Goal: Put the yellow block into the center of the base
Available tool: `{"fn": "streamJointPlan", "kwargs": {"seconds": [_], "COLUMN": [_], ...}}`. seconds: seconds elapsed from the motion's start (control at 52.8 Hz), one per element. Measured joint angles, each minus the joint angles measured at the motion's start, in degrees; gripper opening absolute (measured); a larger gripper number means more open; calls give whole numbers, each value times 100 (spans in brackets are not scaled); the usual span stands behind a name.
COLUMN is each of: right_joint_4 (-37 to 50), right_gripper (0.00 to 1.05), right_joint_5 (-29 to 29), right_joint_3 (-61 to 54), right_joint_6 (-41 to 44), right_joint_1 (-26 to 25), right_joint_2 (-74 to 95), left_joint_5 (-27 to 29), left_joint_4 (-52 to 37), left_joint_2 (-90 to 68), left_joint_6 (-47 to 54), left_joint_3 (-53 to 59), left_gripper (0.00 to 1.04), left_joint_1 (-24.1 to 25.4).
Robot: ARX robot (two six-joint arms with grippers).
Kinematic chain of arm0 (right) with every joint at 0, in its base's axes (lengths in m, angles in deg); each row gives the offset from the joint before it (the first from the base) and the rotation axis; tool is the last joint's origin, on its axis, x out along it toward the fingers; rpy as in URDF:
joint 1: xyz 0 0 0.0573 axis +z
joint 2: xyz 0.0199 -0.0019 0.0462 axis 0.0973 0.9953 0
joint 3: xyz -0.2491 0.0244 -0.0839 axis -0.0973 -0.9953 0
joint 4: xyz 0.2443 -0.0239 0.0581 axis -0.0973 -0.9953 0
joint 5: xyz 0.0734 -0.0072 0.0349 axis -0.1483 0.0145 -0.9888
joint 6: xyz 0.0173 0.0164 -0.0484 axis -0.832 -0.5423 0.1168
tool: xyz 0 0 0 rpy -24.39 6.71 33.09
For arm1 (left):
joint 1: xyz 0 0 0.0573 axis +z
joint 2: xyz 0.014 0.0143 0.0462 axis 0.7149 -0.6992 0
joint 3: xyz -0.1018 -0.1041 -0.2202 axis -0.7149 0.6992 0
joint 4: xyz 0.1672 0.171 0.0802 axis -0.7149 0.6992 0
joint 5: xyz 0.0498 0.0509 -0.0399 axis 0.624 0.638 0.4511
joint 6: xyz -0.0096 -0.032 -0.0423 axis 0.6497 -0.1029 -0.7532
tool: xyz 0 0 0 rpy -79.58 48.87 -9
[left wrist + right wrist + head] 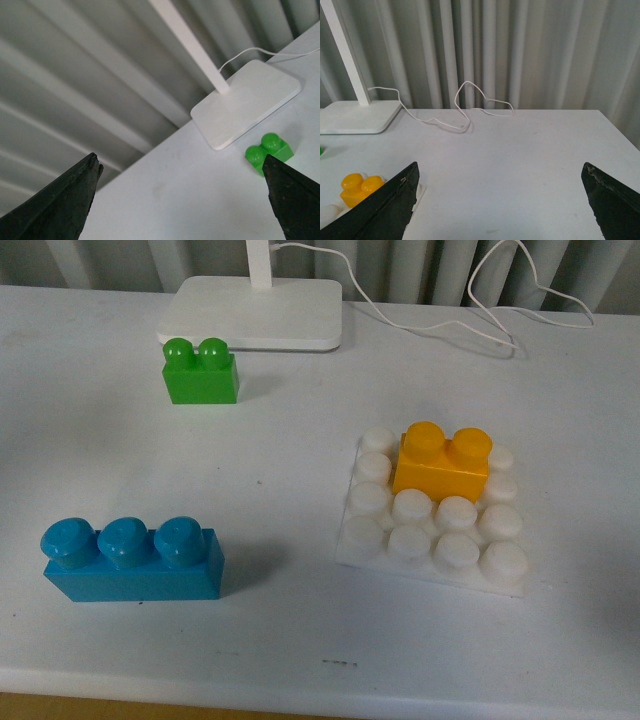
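The small yellow-orange plastic brick with two round studs (442, 460) sits on the flat square white studded plastic plate (432, 512), toward the plate's far side rather than dead centre, and looks level. We judge it placed; if we press again, we should push straight down on both studs so the brick seats flat. Left of the plate stand a green two-stud brick (201, 371) and a longer blue three-stud brick (130, 560) on the white counter (290, 460). Our left hand (182, 200) and right hand (500, 205) both gape wide, holding nothing.
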Motion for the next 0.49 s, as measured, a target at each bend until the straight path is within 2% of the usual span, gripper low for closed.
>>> {"fn": "streamJointPlan", "kwargs": {"seconds": [0.133,0.265,0.398,0.493], "right_joint_4": [0,0,0,0], "right_gripper": [95,95,95,95], "right_joint_5": [0,-2,0,0], "right_joint_3": [0,0,0,0], "right_joint_6": [0,0,0,0], "right_joint_1": [0,0,0,0], "right_joint_2": [0,0,0,0], "left_joint_5": [509,575,568,437], "left_joint_4": [-28,-28,-28,-544], "left_joint_2": [780,1106,1104,1207], "left_joint_6": [-940,-1611,-1766,-2647], "left_joint_3": [756,975,977,1226], "left_gripper": [98,98,98,86], "left_joint_1": [166,225,225,315]}}
